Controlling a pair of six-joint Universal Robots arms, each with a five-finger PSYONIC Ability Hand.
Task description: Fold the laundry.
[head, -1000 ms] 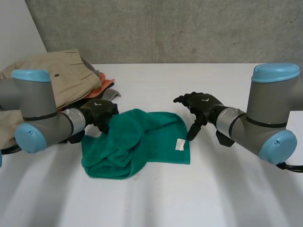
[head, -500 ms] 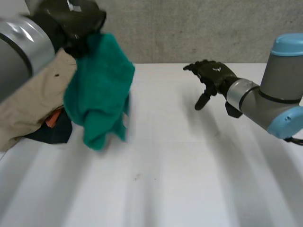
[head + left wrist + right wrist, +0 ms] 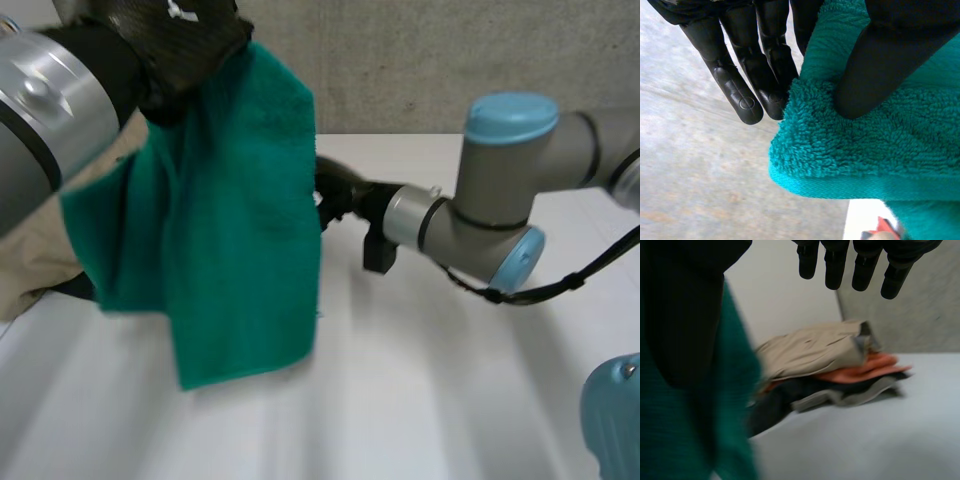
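L hand (image 3: 180, 40) is pinching green towel (image 3: 240, 220) betw. thumb & fingers (image 3: 765, 60), holding it up, hanging over worktop (image 3: 420, 380). R hand (image 3: 338, 192) is hovering just beside towel's edge, fingers (image 3: 835, 265) straight & apart, gripping nothing.

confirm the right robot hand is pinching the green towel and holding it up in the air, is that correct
No: the left robot hand pinches the green towel and holds it up in the air, as the left wrist view shows.
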